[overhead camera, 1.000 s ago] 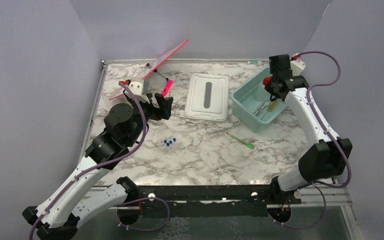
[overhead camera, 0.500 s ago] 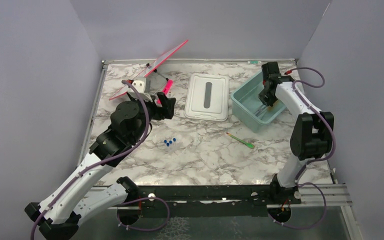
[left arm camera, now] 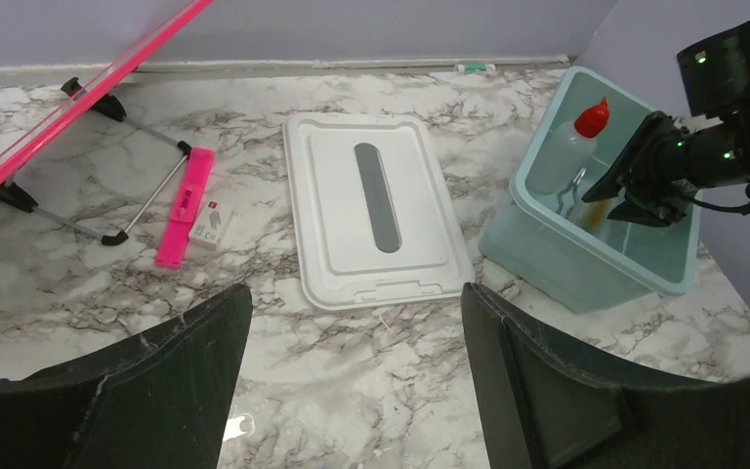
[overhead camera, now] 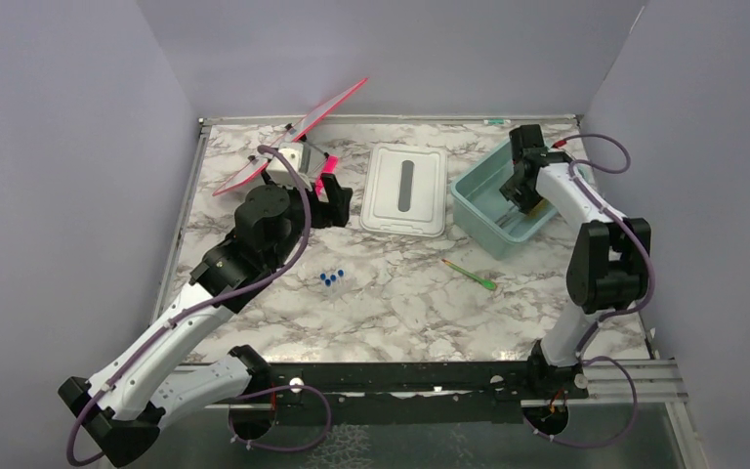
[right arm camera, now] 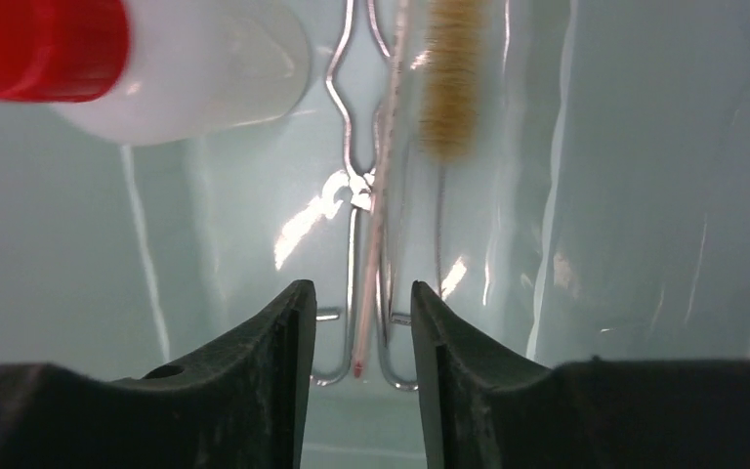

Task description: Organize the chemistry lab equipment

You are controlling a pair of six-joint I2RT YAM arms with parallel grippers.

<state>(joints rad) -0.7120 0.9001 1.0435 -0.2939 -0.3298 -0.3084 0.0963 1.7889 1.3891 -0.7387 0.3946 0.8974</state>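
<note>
My right gripper is down inside the teal tub, its jaws open. A thin red-tipped rod lies free between the jaws, on top of a wire clamp. A white squeeze bottle with a red nozzle and a tan-bristled brush also lie in the tub. Blue-capped tubes and a green-tipped stick rest on the marble table. My left gripper hovers open and holds nothing, just left of the white lid.
The white rectangular lid lies flat between the two grippers. A pink-edged tilted panel on a wire stand and a pink bar sit at the back left. Walls enclose the table on three sides.
The right gripper has dropped into the tub and opened, leaving the thin rod lying free. The left arm has shifted slightly right, toward the lid.
</note>
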